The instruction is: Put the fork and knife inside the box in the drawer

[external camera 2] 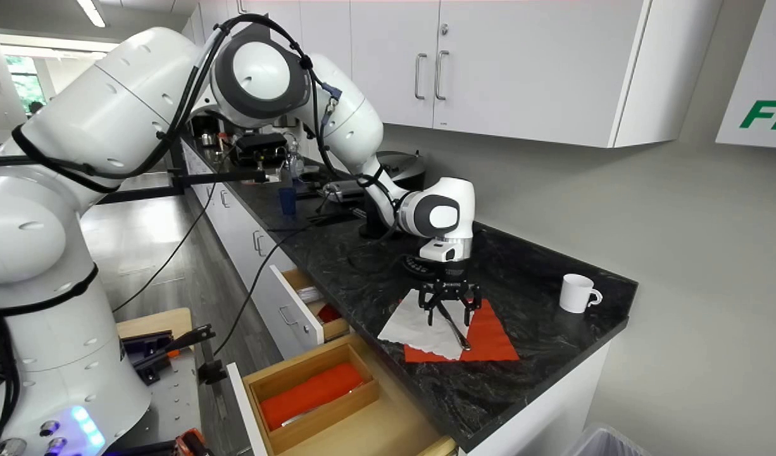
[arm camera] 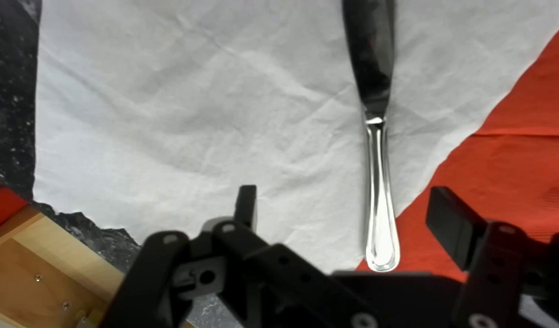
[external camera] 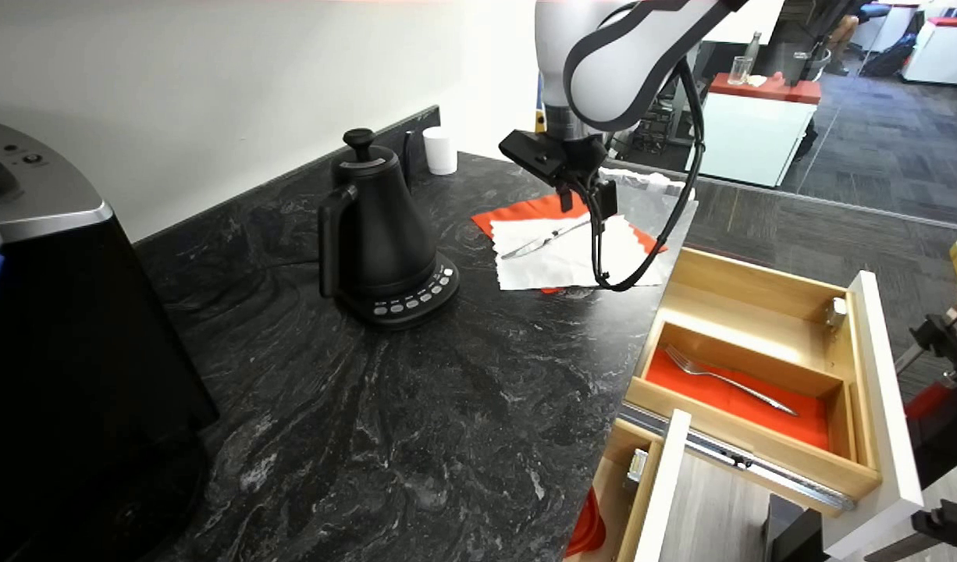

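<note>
The fingers (arm camera: 456,230) point down, well apart from each other — the gripper (external camera 2: 449,318) parted wide. Directly above them the wrist (external camera 2: 444,216) stands upright; farther up, the arm (external camera 2: 356,123) slopes down toward the fingers from its bent elbow (external camera 2: 259,71), high above them.

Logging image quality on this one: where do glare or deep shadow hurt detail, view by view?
Wrist view: bright highlights along the handle of the knife, its blade reflecting dark; in an exterior view, the white napkin looks nearly blown out, and the black machine shows hardly any detail on its front; in an exterior view, a patch of glare on the floor.
</note>
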